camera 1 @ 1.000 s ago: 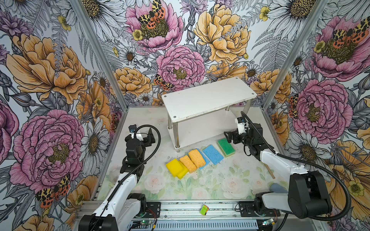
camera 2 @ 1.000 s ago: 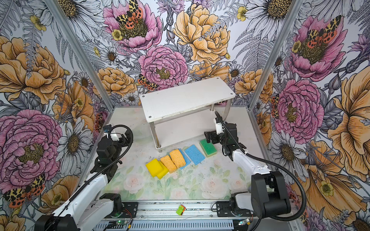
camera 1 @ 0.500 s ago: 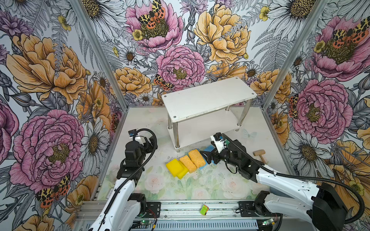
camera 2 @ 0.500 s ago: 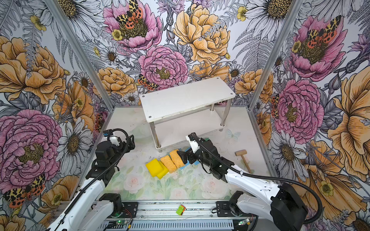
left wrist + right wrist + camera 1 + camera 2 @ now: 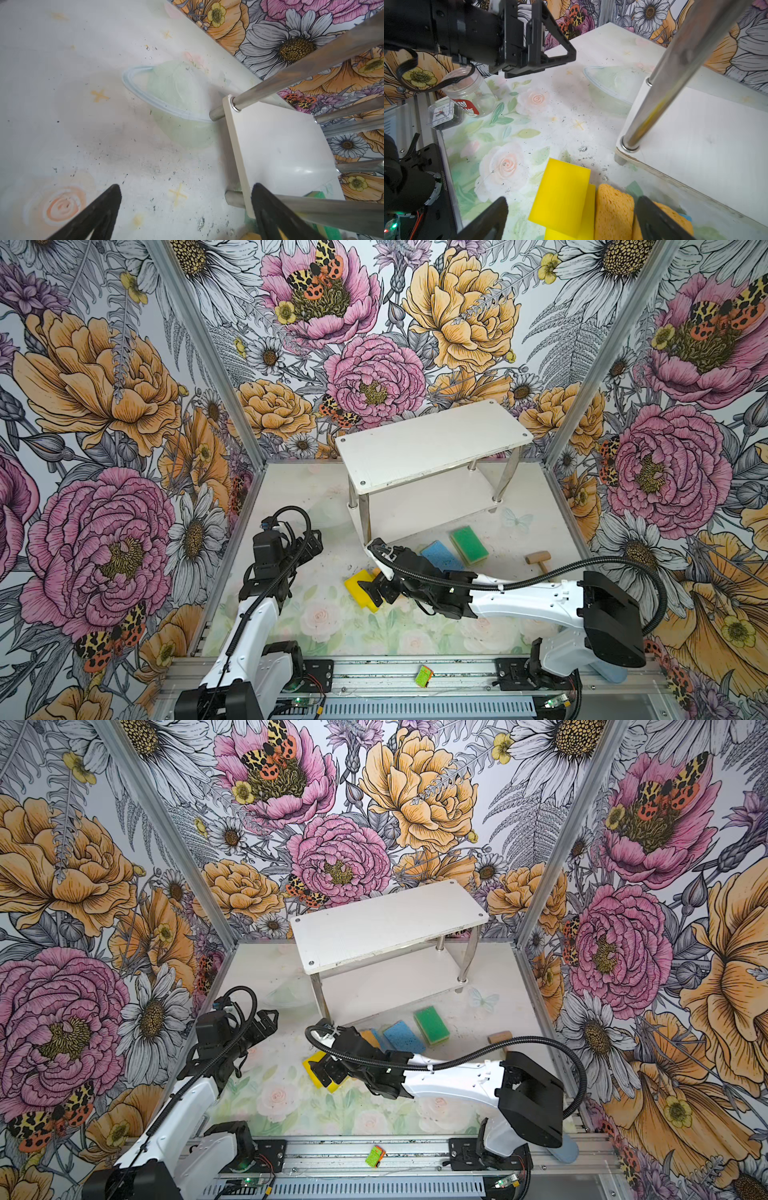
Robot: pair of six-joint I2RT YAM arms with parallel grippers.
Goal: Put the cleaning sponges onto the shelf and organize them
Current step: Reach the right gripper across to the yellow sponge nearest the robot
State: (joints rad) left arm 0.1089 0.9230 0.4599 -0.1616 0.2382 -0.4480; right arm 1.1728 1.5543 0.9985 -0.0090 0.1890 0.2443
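The right gripper [image 5: 372, 591] and its arm covered much of the sponge row in both top views. Only the left part of the yellow sponges [image 5: 354, 583] showed there, and just a sliver of the orange sponges [image 5: 369, 1037].

In the right wrist view the yellow sponges [image 5: 562, 193] lay one partly over the other, cut off by the frame edge. One orange sponge sat just right of them, and the second was half hidden behind a black finger [image 5: 654, 220]. The right gripper stood with its jaws wide apart, above the yellow pair and the nearer orange sponge, and did not touch them. The left gripper [image 5: 187, 190] hung spread wide over the table near the shelf's left end, holding nothing.

A pale pattern just left of the shelf was printed flat on the table top. A clear jar [image 5: 467, 93] with a red label sat near the left arm's base. Its contents were hard to make out.

The blue sponge [image 5: 440, 556] and the green-topped sponge [image 5: 468, 545] lay on the table just in front of the shelf [image 5: 432, 443].

A second earlier the right gripper had been at the row's right end, by the green-topped sponge, and it had since crossed to the left end. The mallet [image 5: 538, 560], mostly hidden by the arm then, now lay in view right of the row. The sponges had not moved.
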